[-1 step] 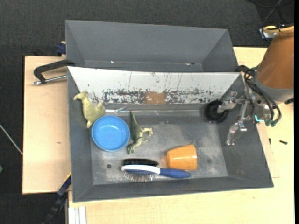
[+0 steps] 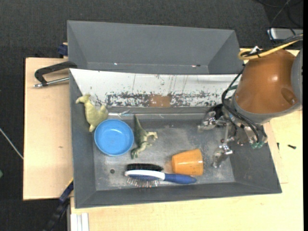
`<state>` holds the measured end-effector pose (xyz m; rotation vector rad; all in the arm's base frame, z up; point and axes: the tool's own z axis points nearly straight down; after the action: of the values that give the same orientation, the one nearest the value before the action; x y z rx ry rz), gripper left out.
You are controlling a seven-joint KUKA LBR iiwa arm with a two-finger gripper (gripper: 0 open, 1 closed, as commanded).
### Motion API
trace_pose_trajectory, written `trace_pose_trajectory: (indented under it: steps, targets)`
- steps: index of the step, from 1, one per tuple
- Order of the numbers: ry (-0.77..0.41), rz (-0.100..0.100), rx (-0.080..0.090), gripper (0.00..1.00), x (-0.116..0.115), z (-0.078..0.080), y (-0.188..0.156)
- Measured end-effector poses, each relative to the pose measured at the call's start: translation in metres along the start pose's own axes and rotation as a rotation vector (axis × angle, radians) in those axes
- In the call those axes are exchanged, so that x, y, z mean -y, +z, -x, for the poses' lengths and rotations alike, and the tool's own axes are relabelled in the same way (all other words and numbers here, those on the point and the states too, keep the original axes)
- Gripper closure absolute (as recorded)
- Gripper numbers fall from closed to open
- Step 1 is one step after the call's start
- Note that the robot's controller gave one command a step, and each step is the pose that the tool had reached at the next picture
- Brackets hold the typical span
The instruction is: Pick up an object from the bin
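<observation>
1. Approach stage, judging by the layout: nothing lifted yet, nothing between the fingers.
2. Gripper [image 2: 215,141] low over the right end of the bin [image 2: 154,42], fingers spread apart and empty, above bare grey floor.
3. Nearest thing: an orange cup [image 2: 187,162] lying on its side, just left of the lower finger but apart from it.
4. Further off: a brush [image 2: 156,174] with a blue handle along the front wall, touching the cup; a green toy dinosaur [image 2: 142,139] beside a blue bowl [image 2: 113,137]; a yellowish toy dinosaur [image 2: 91,112] against the left wall.
5. Next move, most likely: a shift left and down to bring the fingers round the cup, across its narrower width; some risk of rolling on that rounded side.
6. Hard to make out: the fingertips against the grey floor, and whether touching it or just above. Hidden under the orange cover [image 2: 267,85]: the wrist and part of the bin's right corner.
</observation>
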<state>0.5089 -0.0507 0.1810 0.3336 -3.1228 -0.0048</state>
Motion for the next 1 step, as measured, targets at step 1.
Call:
trace_pose_trajectory:
  steps: [1]
  targets:
    - [-0.096, -0.005, -0.005, 0.0, -0.0491, -0.0043, 0.1013]
